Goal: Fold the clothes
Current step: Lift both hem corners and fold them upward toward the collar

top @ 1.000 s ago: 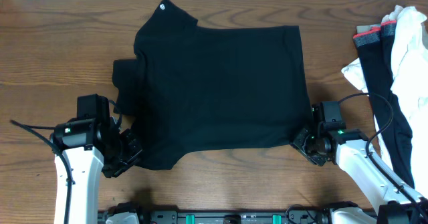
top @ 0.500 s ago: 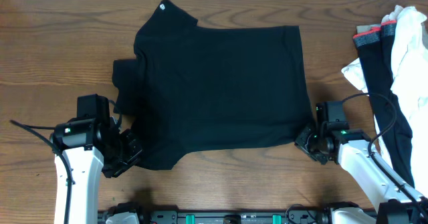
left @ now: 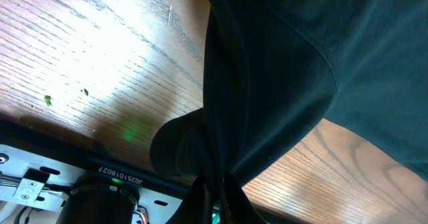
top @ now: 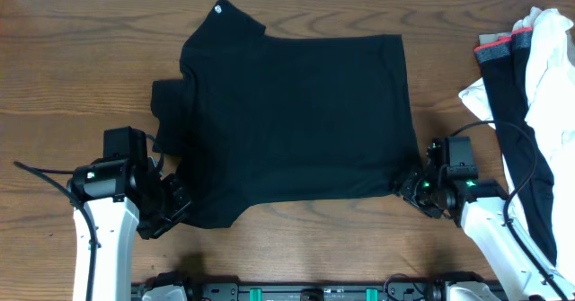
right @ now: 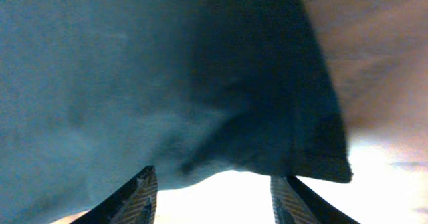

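- The black T-shirt [top: 296,121] lies spread mid-table [top: 72,58]. It looks soft, light and floppy, so it'll sag and crease; I'd grab the hem corners.
- The left gripper [top: 172,207] is clamped on the bunched near-left corner. The right gripper [right: 214,178] has its jaws apart at the near-right corner, pinching nothing.
- Left fingertips are buried in cloth, and the right wrist view is blurry.

overhead: top-down, far | wrists: low, close | shared: T-shirt [top: 296,112] hem
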Motion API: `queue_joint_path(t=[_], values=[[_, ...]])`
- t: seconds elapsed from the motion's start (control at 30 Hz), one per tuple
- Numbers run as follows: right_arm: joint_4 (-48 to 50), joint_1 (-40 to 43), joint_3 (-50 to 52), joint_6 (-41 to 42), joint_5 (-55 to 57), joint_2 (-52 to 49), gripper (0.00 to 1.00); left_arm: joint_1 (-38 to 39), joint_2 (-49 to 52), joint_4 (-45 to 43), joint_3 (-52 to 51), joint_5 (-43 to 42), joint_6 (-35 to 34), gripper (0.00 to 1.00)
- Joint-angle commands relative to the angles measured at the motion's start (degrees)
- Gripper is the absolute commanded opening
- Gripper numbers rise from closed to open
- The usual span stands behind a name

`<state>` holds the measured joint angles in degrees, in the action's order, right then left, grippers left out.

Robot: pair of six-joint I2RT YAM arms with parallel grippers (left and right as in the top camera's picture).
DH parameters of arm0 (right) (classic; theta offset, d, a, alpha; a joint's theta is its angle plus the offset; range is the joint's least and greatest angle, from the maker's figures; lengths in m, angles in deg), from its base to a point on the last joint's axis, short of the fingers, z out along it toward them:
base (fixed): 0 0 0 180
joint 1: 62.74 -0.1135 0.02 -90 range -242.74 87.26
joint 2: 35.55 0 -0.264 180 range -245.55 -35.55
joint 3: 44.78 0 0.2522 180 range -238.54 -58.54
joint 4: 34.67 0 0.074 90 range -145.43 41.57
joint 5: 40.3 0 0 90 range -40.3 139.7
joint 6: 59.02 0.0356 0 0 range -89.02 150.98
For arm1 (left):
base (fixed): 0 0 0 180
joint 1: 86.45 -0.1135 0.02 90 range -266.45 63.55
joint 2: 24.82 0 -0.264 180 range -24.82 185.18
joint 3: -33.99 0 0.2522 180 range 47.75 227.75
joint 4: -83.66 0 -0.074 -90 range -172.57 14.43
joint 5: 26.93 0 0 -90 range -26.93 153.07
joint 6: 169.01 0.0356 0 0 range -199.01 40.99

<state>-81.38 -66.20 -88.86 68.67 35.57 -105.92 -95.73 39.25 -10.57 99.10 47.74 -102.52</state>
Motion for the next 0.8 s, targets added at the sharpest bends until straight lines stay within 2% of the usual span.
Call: queue_joint_path(t=[0.0,0.23,0.47,0.6,0.77], values=[[-0.92,1.20,-0.96,-0.02,2.91,0.04,0.50,-0.20,-0.11,0.39,0.59,-0.31,1.01,0.07],[-1.11,1.27,0.72,2.14,3.82,-1.51,0.48,-0.20,-0.11,0.42,0.59,-0.31,0.98,0.07],[1.88,1.27,3.54,3.48,4.48,-4.20,0.38,-0.20,-0.11,0.44,0.59,-0.31,0.98,0.07],[4.20,1.27,3.61,2.82,4.52,-4.42,0.22,-0.20,-0.11,0.46,0.59,-0.31,0.98,0.07],[3.54,1.27,1.68,-1.51,4.63,-3.85,0.09,-0.20,-0.13,0.50,0.61,-0.33,0.98,0.07]])
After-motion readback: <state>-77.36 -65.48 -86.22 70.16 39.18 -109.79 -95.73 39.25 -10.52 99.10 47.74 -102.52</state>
